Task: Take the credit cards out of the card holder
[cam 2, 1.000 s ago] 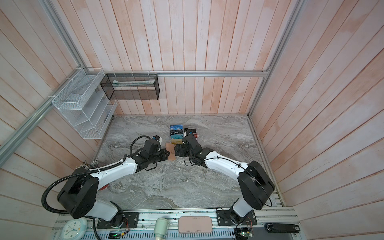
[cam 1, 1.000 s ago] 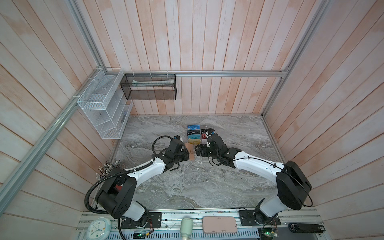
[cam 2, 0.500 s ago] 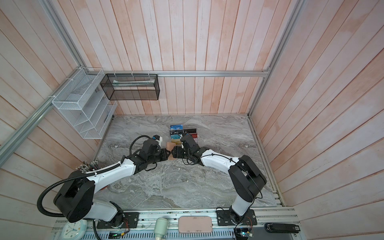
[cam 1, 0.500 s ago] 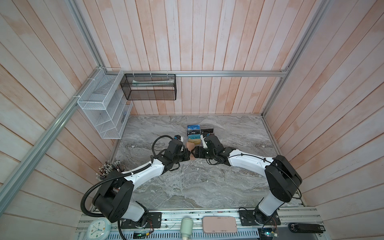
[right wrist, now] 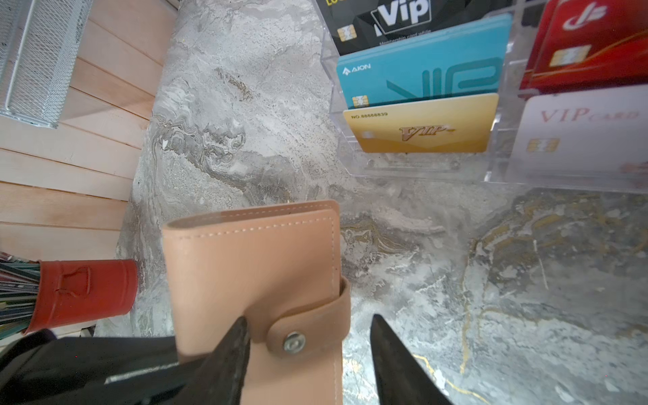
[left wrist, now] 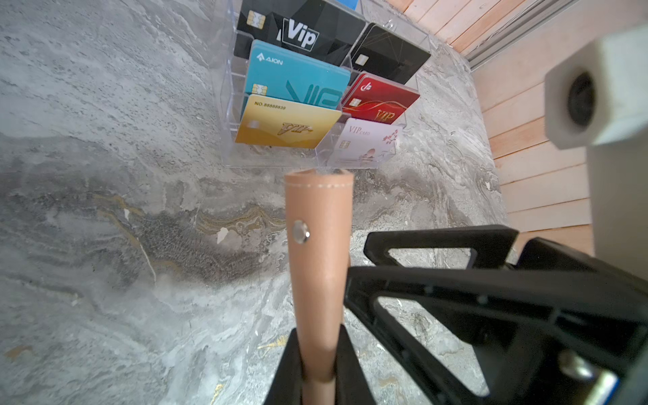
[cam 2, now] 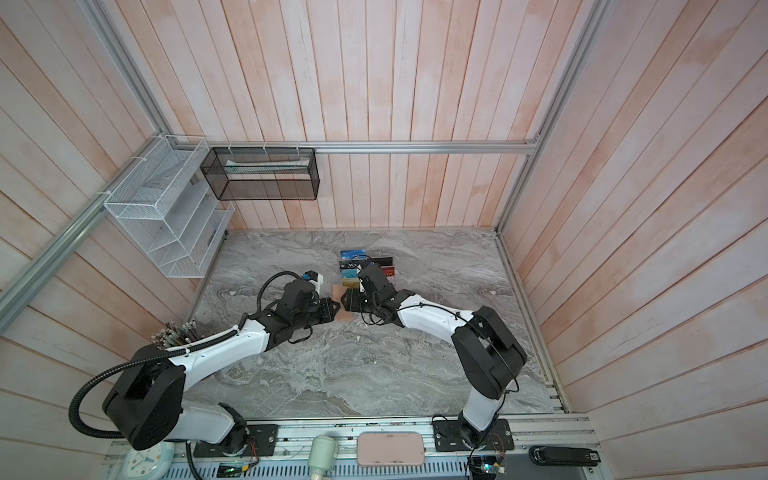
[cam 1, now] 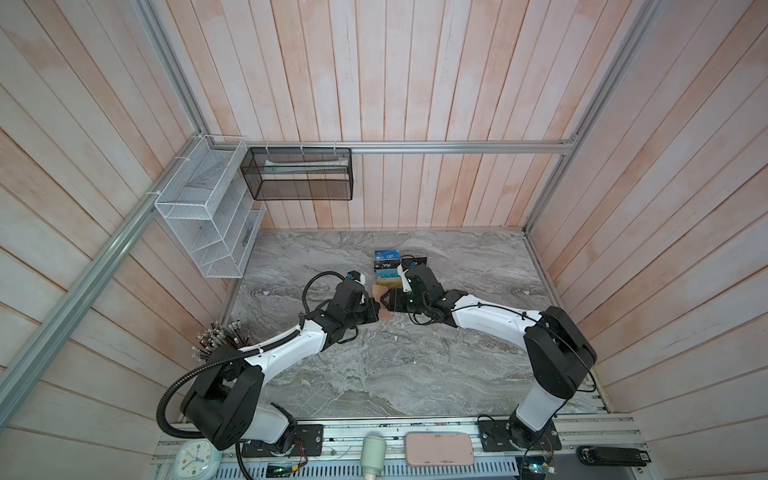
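With my left gripper (left wrist: 317,354) clamped on the tan-pink leather card holder (right wrist: 252,266), I judged my right gripper (right wrist: 308,317), jaws apart, should pinch only its snap tab (right wrist: 326,315).

Grey marble tabletop (cam 1: 395,365), clear acrylic card rack (left wrist: 266,159) standing towards its back
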You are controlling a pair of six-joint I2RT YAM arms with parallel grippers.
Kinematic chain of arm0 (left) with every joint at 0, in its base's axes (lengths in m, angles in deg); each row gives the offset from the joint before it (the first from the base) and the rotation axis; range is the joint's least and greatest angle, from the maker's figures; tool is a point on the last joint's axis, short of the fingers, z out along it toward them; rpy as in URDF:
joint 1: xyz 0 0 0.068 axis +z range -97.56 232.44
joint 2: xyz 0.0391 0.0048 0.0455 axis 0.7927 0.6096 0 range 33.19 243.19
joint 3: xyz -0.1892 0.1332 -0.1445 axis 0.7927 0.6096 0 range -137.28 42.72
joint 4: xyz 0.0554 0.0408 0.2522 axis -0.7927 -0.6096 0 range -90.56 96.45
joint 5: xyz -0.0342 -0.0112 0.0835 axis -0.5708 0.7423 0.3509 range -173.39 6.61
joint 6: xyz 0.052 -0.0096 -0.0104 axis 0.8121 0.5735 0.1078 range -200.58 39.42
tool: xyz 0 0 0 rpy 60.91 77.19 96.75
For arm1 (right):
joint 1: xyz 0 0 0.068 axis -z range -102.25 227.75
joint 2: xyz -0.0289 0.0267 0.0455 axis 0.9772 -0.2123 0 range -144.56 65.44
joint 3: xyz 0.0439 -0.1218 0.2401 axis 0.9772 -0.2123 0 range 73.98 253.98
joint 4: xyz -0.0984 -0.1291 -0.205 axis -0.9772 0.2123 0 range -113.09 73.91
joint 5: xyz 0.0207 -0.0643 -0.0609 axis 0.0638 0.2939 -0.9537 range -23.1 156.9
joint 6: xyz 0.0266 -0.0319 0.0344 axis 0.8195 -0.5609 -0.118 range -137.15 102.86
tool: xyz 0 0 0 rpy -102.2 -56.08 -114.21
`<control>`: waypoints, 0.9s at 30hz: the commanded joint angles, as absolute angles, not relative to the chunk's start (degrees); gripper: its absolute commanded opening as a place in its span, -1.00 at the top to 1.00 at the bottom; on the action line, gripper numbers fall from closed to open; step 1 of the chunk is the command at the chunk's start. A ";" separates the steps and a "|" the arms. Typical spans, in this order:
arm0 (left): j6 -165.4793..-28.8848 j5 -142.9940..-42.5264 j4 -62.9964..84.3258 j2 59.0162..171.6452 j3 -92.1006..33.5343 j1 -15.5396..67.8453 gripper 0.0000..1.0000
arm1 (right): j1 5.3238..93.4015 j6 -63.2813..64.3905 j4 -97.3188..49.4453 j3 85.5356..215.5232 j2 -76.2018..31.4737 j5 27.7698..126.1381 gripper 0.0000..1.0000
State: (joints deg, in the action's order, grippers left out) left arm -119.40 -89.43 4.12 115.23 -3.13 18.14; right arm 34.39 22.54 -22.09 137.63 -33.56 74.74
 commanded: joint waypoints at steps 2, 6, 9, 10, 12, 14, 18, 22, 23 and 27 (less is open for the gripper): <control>-119.84 -89.13 6.44 113.79 -2.63 17.90 1.00 | 33.91 23.28 -21.57 138.67 -35.28 74.90 -0.05; -119.95 -88.93 6.60 113.50 -2.54 17.81 1.00 | 33.50 23.55 -21.10 139.05 -35.95 74.20 0.11; -120.04 -88.66 6.62 113.49 -2.46 17.87 1.00 | 32.77 23.46 -19.85 139.76 -36.34 72.89 0.20; -120.04 -88.66 6.62 113.56 -2.43 17.82 1.00 | 32.58 23.53 -19.58 139.89 -36.42 72.46 0.22; -120.30 -88.84 6.71 113.61 -2.46 17.82 1.00 | 32.24 23.80 -19.61 139.81 -36.51 71.69 0.25; -120.56 -88.84 6.88 113.64 -2.46 17.81 1.00 | 32.05 24.28 -19.63 139.72 -36.69 71.31 0.30; -120.74 -88.40 6.63 113.74 -2.63 17.84 1.00 | 31.61 24.68 -19.09 140.02 -37.14 70.53 0.41; -121.05 -88.30 6.58 113.83 -2.63 17.82 1.00 | 31.12 25.13 -18.71 140.25 -37.13 69.66 0.51; -121.16 -88.23 6.54 113.95 -2.59 17.86 1.00 | 31.02 25.30 -18.76 140.33 -37.24 69.55 0.53; -121.52 -88.22 6.54 113.86 -2.55 17.82 1.00 | 30.39 25.92 -18.02 140.68 -37.55 68.80 0.65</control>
